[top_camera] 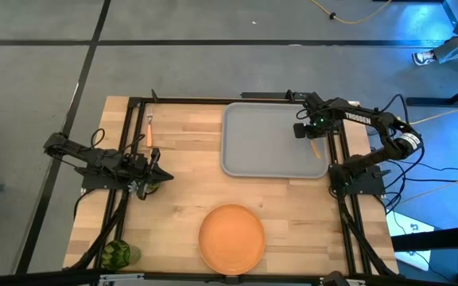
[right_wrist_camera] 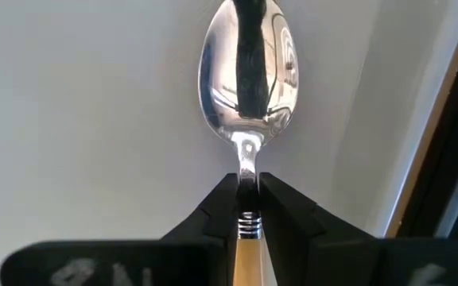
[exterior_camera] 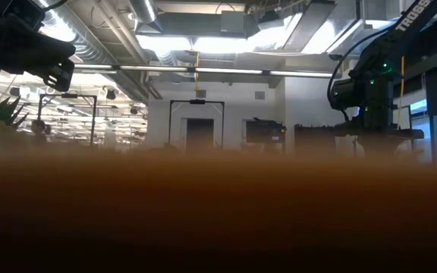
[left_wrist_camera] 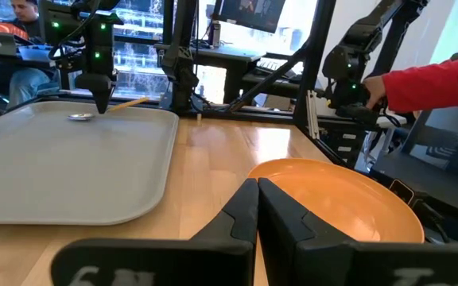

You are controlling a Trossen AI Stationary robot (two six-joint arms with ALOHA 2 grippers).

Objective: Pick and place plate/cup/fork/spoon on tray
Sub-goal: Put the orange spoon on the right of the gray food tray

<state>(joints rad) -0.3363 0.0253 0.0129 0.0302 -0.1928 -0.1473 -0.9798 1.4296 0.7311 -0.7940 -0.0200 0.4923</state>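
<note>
Spoon (right_wrist_camera: 247, 87): shiny oval silver bowl, slim neck with ringed collar, orange handle. Lies on the grey tray (top_camera: 261, 159), near its right edge, bowl toward the tray's back edge.

Right gripper (right_wrist_camera: 247, 208) low over the tray's right side, fingers (right_wrist_camera: 217, 214) parted narrowly, flanking the spoon's neck just beside it; cannot tell whether the pads touch it. Left gripper (left_wrist_camera: 257, 208) above bare table left of centre, fingers clenched together on nothing.

Orange plate (top_camera: 231, 238) flat on the table at the front, apart from the tray. Fork (top_camera: 149, 131) on the table left of the tray. Cup (top_camera: 118, 255) at the front left corner.

High view alone shows fork and cup. Right wrist view alone shows the spoon's neck between the fingers. Left wrist view shows the spoon bowl on the tray from afar, plus a red sleeve (left_wrist_camera: 432, 83) beyond the table. Low view mostly filled by a brown blur.
</note>
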